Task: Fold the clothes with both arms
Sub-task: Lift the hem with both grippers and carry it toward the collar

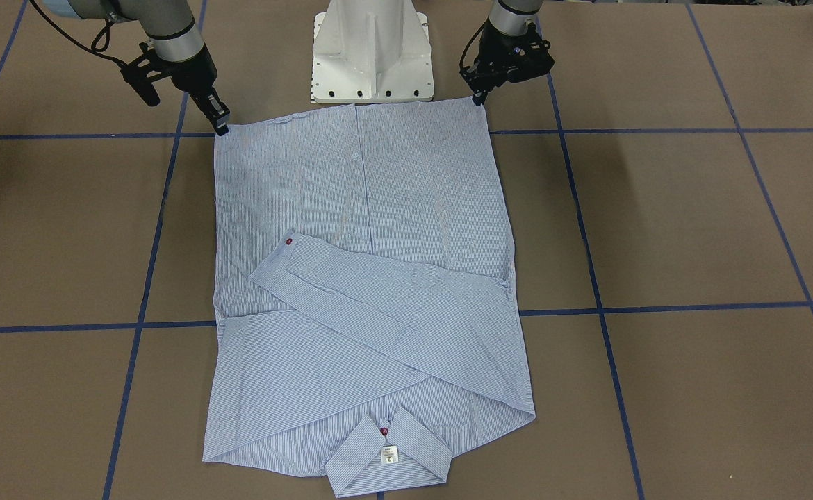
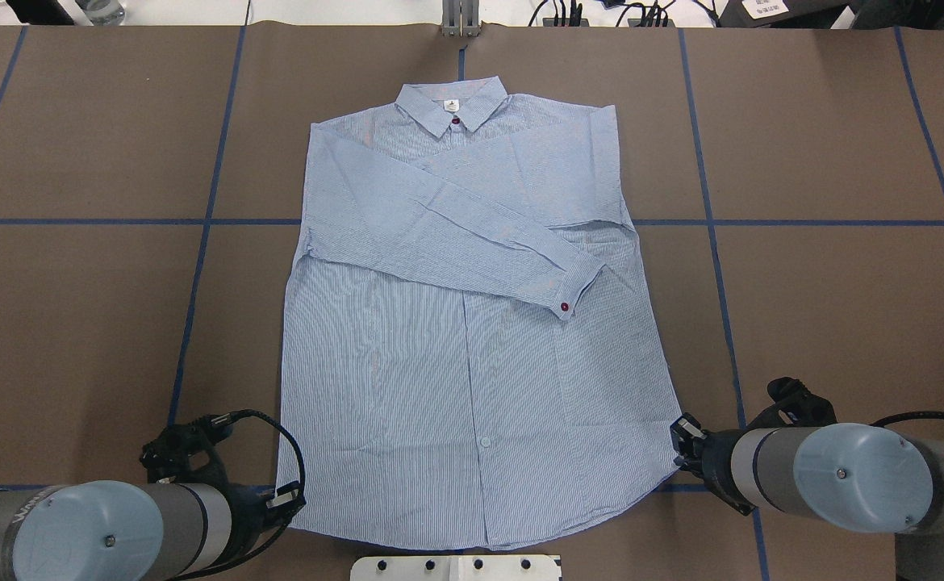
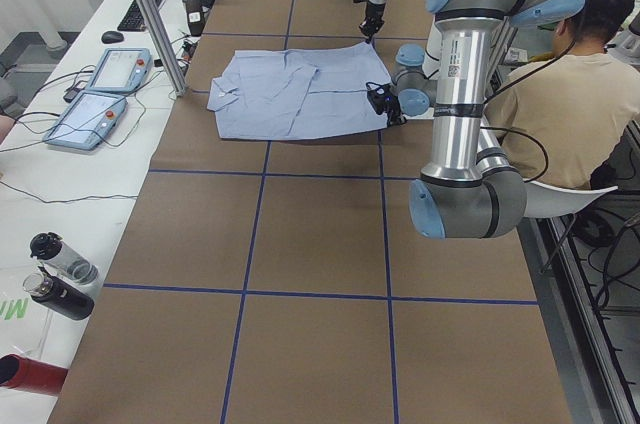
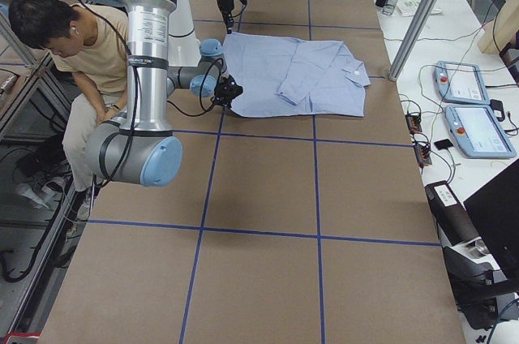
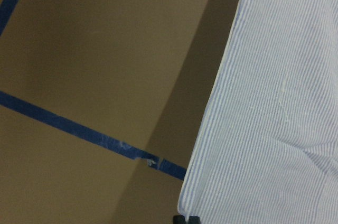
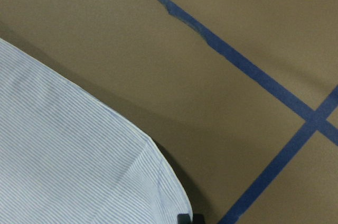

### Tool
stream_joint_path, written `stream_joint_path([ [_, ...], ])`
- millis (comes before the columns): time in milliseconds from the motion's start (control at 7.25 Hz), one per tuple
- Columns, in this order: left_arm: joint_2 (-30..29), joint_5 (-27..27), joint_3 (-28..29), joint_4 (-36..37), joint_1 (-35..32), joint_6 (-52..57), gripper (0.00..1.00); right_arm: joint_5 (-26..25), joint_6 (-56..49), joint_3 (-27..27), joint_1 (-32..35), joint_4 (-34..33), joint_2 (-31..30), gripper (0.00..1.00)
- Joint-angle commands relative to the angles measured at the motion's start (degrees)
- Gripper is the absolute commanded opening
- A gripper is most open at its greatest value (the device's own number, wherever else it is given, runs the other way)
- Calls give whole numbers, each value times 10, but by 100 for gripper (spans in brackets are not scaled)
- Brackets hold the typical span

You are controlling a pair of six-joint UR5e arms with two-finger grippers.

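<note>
Mid-frame on the tabletop (image 1: 691,222): shirt (image 1: 365,180) flat, buttoned, both sleeves (image 1: 392,298) already crossed over the chest. Left hand (image 1: 479,99), upper right, and right hand (image 1: 221,127), upper left, each nipped narrow onto the hem (image 1: 351,104) at a corner. Hem-to-collar (image 1: 387,455) fold remains, by my reading.

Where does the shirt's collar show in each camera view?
Front-facing: collar at bottom centre.
Overhead: collar at top centre.
Exterior left: collar at the shirt's left end.
Exterior right: collar at the shirt's right end.
Left wrist: not in it.
Right wrist: not in it.
Shared landmark: the shirt hem, the end opposite the collar; its corners show in both wrist views.
</note>
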Motion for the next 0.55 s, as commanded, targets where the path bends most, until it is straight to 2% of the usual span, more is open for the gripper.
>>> stream_joint_path([
  [0, -4, -2, -24, 0, -29, -5, 0, 2, 0, 11, 45, 0, 6, 0],
  [414, -15, -10, -40, -2, -111, 1, 0, 45, 0, 10, 108, -1, 28, 0],
])
